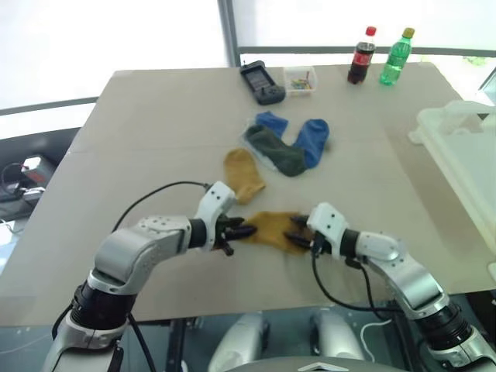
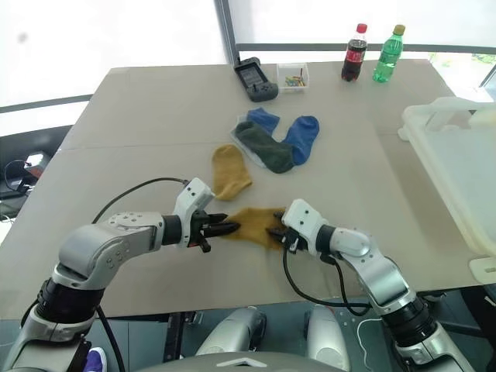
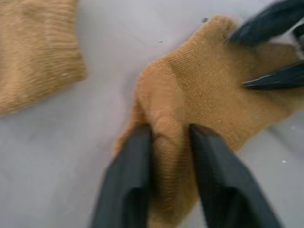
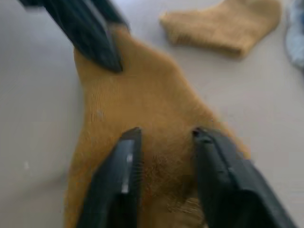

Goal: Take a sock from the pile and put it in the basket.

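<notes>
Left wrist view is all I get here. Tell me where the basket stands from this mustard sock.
Observer: The basket stands at the right edge of the table, well to the right of the mustard sock.
Operator: Report the rest of the pile.
Observer: Two blue socks and a dark green sock lie farther back on the table, beyond the second mustard sock.
</notes>
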Motion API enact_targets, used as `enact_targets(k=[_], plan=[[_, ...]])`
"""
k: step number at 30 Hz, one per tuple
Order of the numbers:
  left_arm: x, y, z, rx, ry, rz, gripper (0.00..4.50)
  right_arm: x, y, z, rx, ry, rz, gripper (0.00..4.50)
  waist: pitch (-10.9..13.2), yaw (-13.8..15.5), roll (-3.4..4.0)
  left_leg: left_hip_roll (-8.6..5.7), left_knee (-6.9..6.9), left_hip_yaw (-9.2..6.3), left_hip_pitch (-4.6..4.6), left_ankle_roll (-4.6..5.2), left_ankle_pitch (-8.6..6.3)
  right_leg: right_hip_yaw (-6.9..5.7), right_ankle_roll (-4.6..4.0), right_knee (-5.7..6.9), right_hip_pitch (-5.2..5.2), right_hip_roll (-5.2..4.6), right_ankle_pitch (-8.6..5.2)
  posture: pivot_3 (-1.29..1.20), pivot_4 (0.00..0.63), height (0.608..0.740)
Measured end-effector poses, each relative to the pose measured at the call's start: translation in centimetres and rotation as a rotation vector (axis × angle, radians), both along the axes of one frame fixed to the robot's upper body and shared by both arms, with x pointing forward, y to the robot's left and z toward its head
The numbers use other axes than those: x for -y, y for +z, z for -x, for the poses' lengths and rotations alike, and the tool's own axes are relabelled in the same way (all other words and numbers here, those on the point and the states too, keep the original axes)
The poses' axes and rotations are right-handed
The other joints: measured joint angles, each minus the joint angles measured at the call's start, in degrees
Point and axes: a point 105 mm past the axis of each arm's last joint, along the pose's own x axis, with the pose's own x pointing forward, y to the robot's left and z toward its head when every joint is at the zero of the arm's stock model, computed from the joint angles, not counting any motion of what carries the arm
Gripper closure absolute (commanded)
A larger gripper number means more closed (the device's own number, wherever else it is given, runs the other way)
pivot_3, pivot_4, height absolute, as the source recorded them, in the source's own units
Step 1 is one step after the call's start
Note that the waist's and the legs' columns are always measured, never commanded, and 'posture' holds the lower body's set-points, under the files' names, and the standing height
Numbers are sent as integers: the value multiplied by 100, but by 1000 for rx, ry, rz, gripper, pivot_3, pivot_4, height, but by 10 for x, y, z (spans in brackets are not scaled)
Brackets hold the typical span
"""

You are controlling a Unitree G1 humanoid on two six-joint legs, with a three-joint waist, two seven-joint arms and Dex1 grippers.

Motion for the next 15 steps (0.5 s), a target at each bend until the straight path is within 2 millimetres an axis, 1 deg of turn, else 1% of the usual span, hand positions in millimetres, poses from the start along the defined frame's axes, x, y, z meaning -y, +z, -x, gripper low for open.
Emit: enact_targets(k=[1,4,5,7,10,12,15], plan=[[1,0,1,3,-4,6,1337,2,-1,-1,15,4,17,4500,-1,2,1,1,0,0,7,0,0,0,0,1,2,1,0,0,150,740],[-5,-1,4,24,4,10,92,10,-3,-3,58,20,64,4500,-4,5,0,2,-5,4,31,-1,0,4,0,4,21,3,0,0,150,740],[-10,-1,4,34,11,2,36,13,-3,-4,66,18,76,4500,-5,8,-2,2,-19,12,50,-1,0,12,0,4,30,2,-1,0,150,740],[-26,-3,3,55,36,-40,36,20,-3,-6,75,13,90,4500,-7,8,-2,3,-58,31,92,0,-1,38,1,3,44,-1,-2,0,150,740],[-42,-2,0,76,72,-22,36,34,0,-8,59,-19,70,4500,-9,9,5,8,-63,34,92,0,-1,42,1,1,41,5,-2,0,150,740],[-43,1,-1,75,82,31,36,37,3,-8,32,-25,43,4500,-7,10,4,9,-63,34,81,0,0,42,1,0,32,5,-2,0,150,740],[-33,15,-6,109,63,119,36,35,19,-4,22,3,-24,4500,-3,18,1,9,-63,34,66,0,-1,44,0,-7,23,3,-1,0,150,740]])
